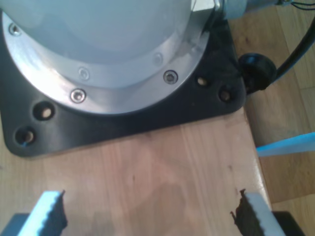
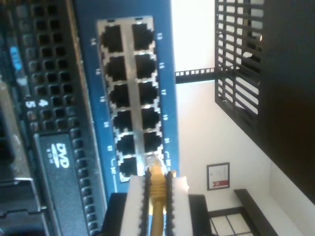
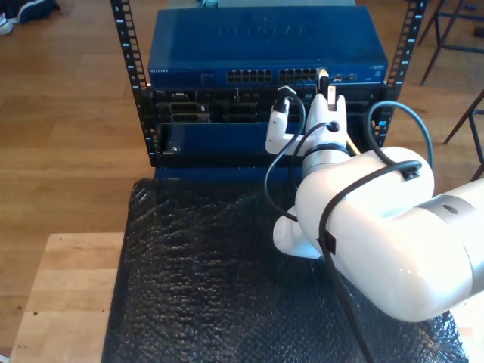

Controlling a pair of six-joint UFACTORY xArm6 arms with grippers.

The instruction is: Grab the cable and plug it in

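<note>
My second gripper (image 2: pixel 156 196) clamps the yellow network cable (image 2: pixel 156 184), plug tip touching the blue switch (image 2: pixel 165 73); my first gripper (image 1: pixel 147 214) hangs released.

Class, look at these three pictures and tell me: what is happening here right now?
My second claw is shut on the yellow network cable, holding its clear plug right at the ports of the blue network switch in the rack. The plug does not look seated yet. My first claw is open over a wooden surface beside a black arm base plate, holding nothing.
</note>
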